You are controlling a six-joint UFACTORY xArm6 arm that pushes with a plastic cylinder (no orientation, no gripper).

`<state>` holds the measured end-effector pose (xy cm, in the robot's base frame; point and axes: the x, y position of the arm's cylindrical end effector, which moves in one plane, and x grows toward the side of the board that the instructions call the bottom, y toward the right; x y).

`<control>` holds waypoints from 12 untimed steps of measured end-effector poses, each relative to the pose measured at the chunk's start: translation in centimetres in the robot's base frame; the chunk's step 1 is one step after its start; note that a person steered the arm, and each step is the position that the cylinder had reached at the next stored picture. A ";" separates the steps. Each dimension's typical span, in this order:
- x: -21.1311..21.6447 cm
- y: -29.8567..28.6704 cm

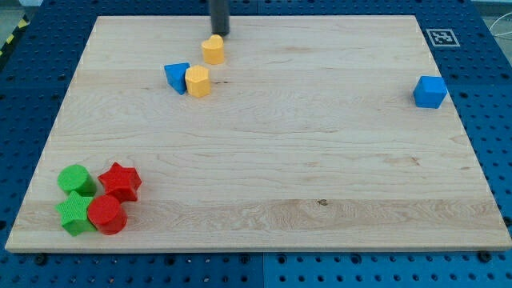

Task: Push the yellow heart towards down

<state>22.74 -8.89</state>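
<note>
Two yellow blocks are sitting near the view's top, left of centre, and the upper one, the yellow heart (213, 50), is lying just below my tip (220, 34), touching it or very nearly so. The second yellow block (198, 82), a hexagon, is resting a little lower, pressed against a blue block (177, 77) on its left. A blue cube (430, 91) is standing alone at the view's right edge. In the bottom left corner, a green round block (76, 179), a red star (120, 181), a green star (74, 214) and a red round block (106, 214) are huddling together. The wooden board (264, 160) is lying on a blue perforated table (496, 96), with a black-and-white marker (441, 37) at its top right corner. The rod is coming down from the top edge; having no jaws, it is gripping nothing, only standing at the heart's upper right.
</note>
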 end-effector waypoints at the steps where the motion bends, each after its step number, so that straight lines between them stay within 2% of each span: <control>1: 0.6 -1.5; 3: 4.7 -0.5; 6: 10.3 4.4; 10: 11.2 6.7; 12: 11.8 12.0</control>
